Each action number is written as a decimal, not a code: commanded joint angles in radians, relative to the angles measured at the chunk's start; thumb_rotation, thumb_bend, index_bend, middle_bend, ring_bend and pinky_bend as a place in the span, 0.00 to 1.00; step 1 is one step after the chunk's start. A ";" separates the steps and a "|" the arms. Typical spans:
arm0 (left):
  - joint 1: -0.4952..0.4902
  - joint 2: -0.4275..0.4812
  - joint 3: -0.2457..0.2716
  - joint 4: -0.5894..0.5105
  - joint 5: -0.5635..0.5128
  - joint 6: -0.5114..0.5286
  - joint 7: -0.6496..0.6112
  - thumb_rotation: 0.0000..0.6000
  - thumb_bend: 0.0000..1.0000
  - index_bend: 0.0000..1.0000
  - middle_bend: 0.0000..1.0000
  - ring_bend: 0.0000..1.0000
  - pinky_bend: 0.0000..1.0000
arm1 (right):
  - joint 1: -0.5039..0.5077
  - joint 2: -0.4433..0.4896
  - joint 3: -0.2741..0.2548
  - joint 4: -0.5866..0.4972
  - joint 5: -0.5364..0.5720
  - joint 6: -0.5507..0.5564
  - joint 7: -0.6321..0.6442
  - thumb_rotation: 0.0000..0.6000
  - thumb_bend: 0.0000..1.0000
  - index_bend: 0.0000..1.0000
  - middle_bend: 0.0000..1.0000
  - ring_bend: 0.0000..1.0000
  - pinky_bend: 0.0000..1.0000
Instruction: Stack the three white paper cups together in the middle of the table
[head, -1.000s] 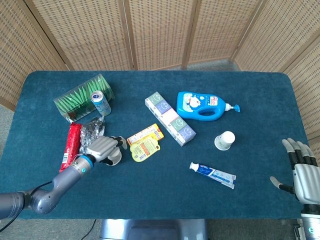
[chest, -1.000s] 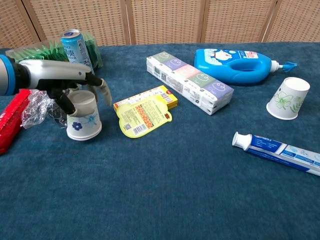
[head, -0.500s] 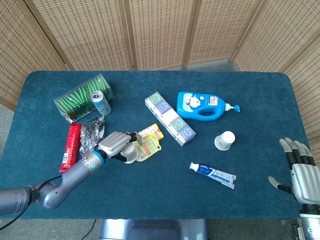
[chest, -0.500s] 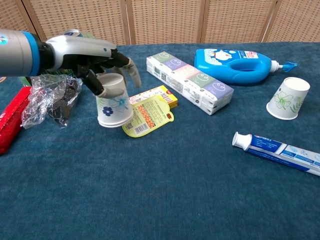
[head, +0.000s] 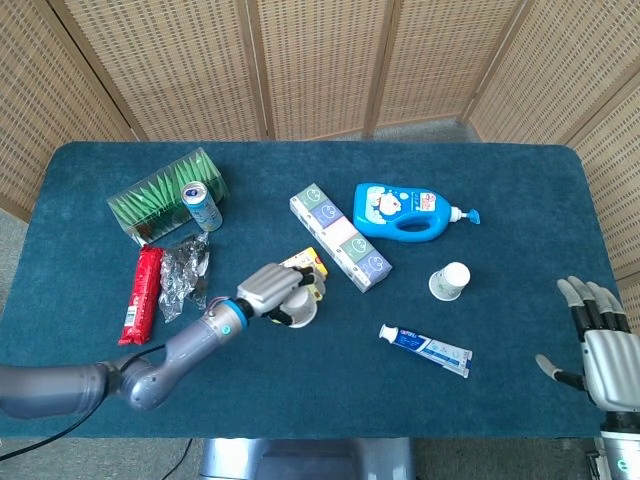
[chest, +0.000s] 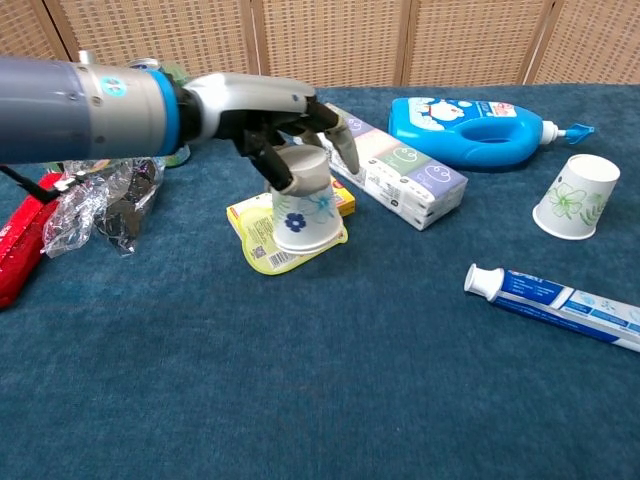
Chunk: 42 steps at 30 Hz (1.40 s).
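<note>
My left hand (head: 273, 291) (chest: 268, 112) grips an upside-down white paper cup with a blue flower (chest: 303, 215) (head: 300, 313) from above. It looks like two cups nested together. The cup is over the yellow packet (chest: 258, 247), left of the table's middle; whether it touches the packet I cannot tell. Another white cup with green leaves (head: 450, 281) (chest: 575, 198) stands upside down at the right, apart from both hands. My right hand (head: 603, 342) hovers open at the table's right front edge, holding nothing, and shows only in the head view.
A long box of tissue packs (head: 340, 237) (chest: 400, 170) lies just behind the held cup. A blue detergent bottle (head: 405, 212) (chest: 470, 130) lies behind the right cup, a toothpaste tube (head: 425, 348) (chest: 555, 300) in front. At left are crumpled plastic (head: 183, 272), a red packet (head: 142, 292), a can (head: 201, 205).
My left hand has carried the flower cup to the right, from beside the crumpled plastic to over the yellow packet. The right hand and the leaf cup have stayed put.
</note>
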<state>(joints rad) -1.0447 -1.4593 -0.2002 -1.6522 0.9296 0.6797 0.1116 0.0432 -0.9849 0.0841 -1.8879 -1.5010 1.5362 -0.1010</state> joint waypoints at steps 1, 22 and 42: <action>-0.028 -0.043 -0.003 0.035 -0.008 0.006 0.027 1.00 0.51 0.31 0.23 0.26 0.57 | -0.003 0.003 -0.001 0.000 -0.005 0.004 0.004 1.00 0.15 0.00 0.00 0.00 0.12; -0.125 -0.299 -0.022 0.297 -0.032 -0.048 0.026 1.00 0.50 0.25 0.15 0.15 0.47 | -0.019 0.021 -0.007 0.008 -0.018 0.023 0.035 1.00 0.15 0.00 0.00 0.00 0.12; -0.045 -0.051 -0.004 0.055 -0.018 0.020 0.027 1.00 0.51 0.00 0.00 0.00 0.17 | 0.044 0.022 0.012 0.005 0.007 -0.075 0.051 1.00 0.15 0.00 0.00 0.00 0.13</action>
<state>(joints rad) -1.1036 -1.5310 -0.2069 -1.5770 0.9114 0.6842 0.1385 0.0827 -0.9614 0.0934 -1.8828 -1.4969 1.4662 -0.0480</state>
